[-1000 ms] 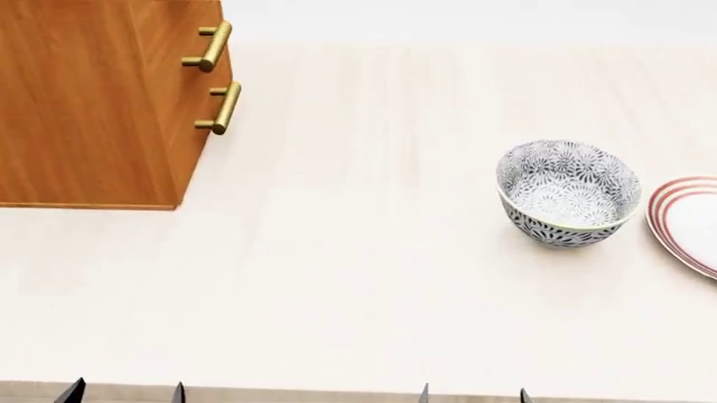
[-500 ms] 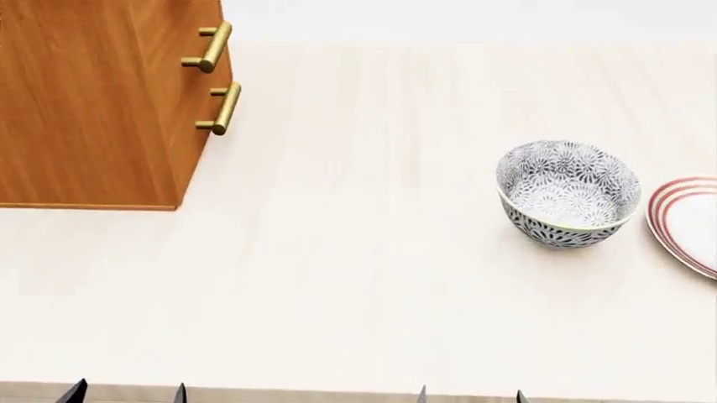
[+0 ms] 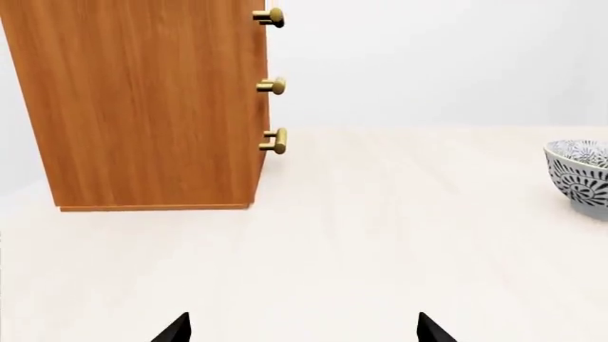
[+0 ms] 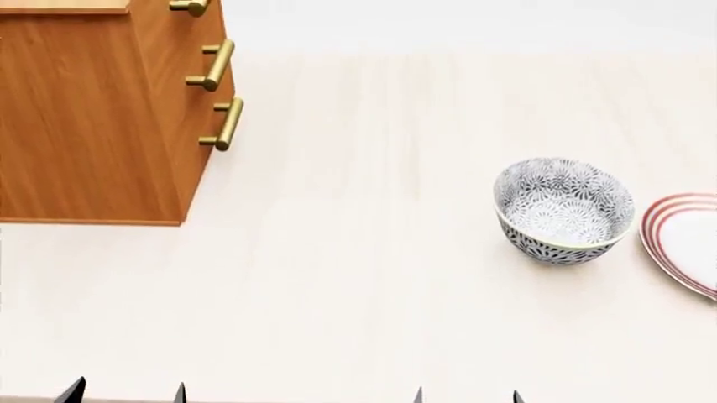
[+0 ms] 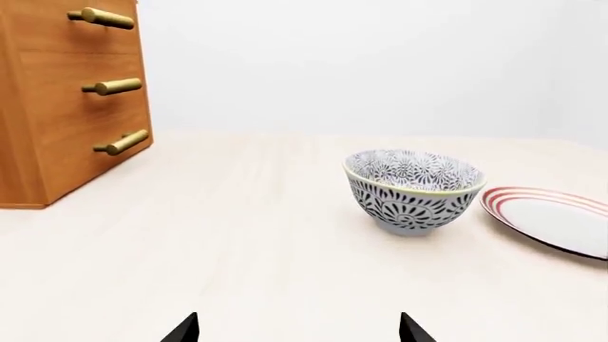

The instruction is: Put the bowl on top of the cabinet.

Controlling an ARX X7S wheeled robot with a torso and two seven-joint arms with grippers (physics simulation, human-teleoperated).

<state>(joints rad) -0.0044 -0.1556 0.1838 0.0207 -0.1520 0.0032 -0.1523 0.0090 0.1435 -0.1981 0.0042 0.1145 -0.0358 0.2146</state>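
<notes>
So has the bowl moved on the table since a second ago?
No. The bowl sits lower in the head view, but the cabinet and plate dropped equally, so the camera tilted.

A pale, whitewashed wood-grain tabletop (image 4: 358,277) fills nearly all of the head view, its grain running away toward the far edge. Beyond that edge there is only a plain, featureless light grey-white backdrop (image 5: 380,64), with no window or lamp visible. Light is soft and even, with faint shadows. At the tabletop's right edge rests 1 flat white plate with red rings (image 4: 686,243).
</notes>
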